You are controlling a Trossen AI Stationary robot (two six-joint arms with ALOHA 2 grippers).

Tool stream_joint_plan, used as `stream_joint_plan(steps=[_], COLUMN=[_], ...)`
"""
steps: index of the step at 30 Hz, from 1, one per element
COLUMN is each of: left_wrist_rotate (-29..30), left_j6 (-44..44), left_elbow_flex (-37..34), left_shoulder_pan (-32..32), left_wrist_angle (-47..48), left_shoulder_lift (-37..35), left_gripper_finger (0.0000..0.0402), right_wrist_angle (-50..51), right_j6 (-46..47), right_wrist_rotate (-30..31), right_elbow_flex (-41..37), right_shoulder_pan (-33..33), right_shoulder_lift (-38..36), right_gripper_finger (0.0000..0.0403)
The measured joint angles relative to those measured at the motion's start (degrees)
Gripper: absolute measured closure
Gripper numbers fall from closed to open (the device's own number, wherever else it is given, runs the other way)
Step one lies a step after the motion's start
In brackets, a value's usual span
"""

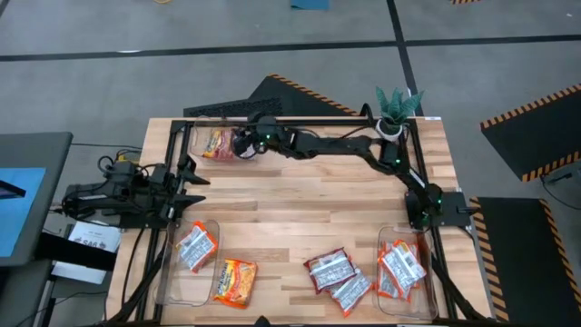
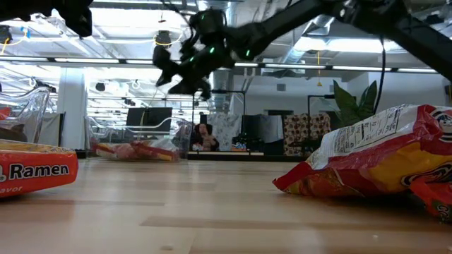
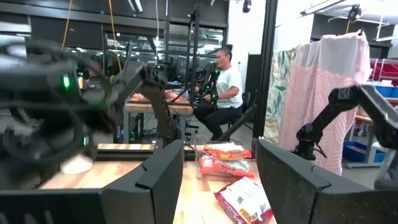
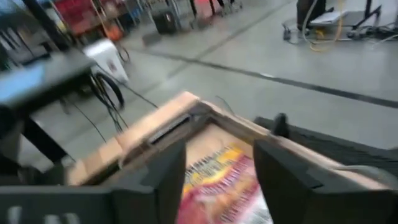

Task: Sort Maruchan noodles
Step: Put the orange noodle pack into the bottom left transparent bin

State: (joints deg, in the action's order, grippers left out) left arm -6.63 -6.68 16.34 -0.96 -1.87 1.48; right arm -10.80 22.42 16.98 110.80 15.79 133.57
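Observation:
My right arm reaches across the table to its far left corner. There its open gripper [image 1: 242,144] [image 2: 181,76] [image 4: 217,155] hangs in the air above a clear bin [image 1: 201,132]. A pink-and-yellow noodle packet [image 1: 218,143] [image 4: 219,182] [image 2: 131,149] lies flat in that bin, below the fingers and apart from them. My left gripper [image 1: 194,177] [image 3: 221,168] waits open at the table's left edge. Near the front, a silver packet [image 1: 195,246] lies in a bin, and an orange one [image 1: 234,280] lies beside it. Two silver packets [image 1: 338,277] lie on the wood. Others [image 1: 400,267] fill the near-right bin.
A potted plant [image 1: 397,111] stands at the far right corner. A black frame [image 1: 300,121] runs round the table. Bare wood [image 1: 300,195] spans the middle. In the left wrist view a person [image 3: 224,87] sits beyond the table.

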Motion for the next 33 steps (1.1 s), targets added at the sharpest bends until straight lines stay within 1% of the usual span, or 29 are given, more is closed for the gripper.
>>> stream_joint_plan(steps=[2,4,7,9,12,15,18,20,23,26,28,29,31,33], left_wrist_rotate=[0.0,0.0,0.5,1.3,1.5,1.5,0.7,0.4,0.4,0.9,1.4,1.4,1.4,1.4], left_j6=[0.0,0.0,0.0,0.0,-0.1,-1.5,-2.4,-3.0,-2.7,-1.4,-0.8,-0.4,0.2,1.0], left_elbow_flex=[0.0,0.0,0.0,0.0,0.0,0.0,0.0,0.0,0.0,0.0,0.0,0.0,0.0,0.0], left_shoulder_pan=[0.0,0.0,0.0,0.0,0.0,0.0,0.0,0.0,0.0,0.0,0.0,0.0,0.0,0.0], left_wrist_angle=[0.1,0.5,1.3,1.6,1.7,1.7,1.7,1.4,1.3,-1.1,-3.8,-5.9,-9.7,-13.4], left_shoulder_lift=[0.0,0.0,0.0,0.0,0.0,0.1,1.0,2.3,5.7,11.3,16.1,18.5,23.9,29.1], left_gripper_finger=[0.0213,0.0213,0.0213,0.0213,0.0213,0.0213,0.0213,0.0213,0.0213,0.0213,0.0213,0.0213,0.0213,0.0213], right_wrist_angle=[7.1,16.0,31.0,40.8,51.7,58.8,61.3,61.8,62.5,60.9,57.5,54.1,45.9,35.8], right_j6=[-2.8,-6.8,-11.4,-12.7,-12.6,-10.2,-6.3,-2.6,4.6,11.9,14.8,15.3,14.7,12.5], right_wrist_rotate=[-0.4,-0.5,-0.4,-0.3,2.4,8.3,15.7,18.9,19.0,19.0,18.8,18.2,16.6,15.3], right_elbow_flex=[0.0,0.0,0.0,0.0,-1.2,-5.2,-12.2,-17.7,-27.0,-36.2,-41.6,-44.3,-49.4,-54.4], right_shoulder_pan=[0.1,-0.1,-2.0,-4.1,-8.1,-12.9,-17.7,-20.5,-23.2,-24.2,-24.4,-24.4,-24.4,-24.8], right_shoulder_lift=[-3.2,-6.6,-11.8,-15.1,-19.6,-23.3,-27.1,-30.0,-34.5,-38.8,-41.5,-42.9,-45.1,-47.0], right_gripper_finger=[0.017,0.0154,0.0149,0.0149,0.0149,0.0148,0.0148,0.0148,0.0148,0.0148,0.0148,0.0148,0.0148,0.0148])
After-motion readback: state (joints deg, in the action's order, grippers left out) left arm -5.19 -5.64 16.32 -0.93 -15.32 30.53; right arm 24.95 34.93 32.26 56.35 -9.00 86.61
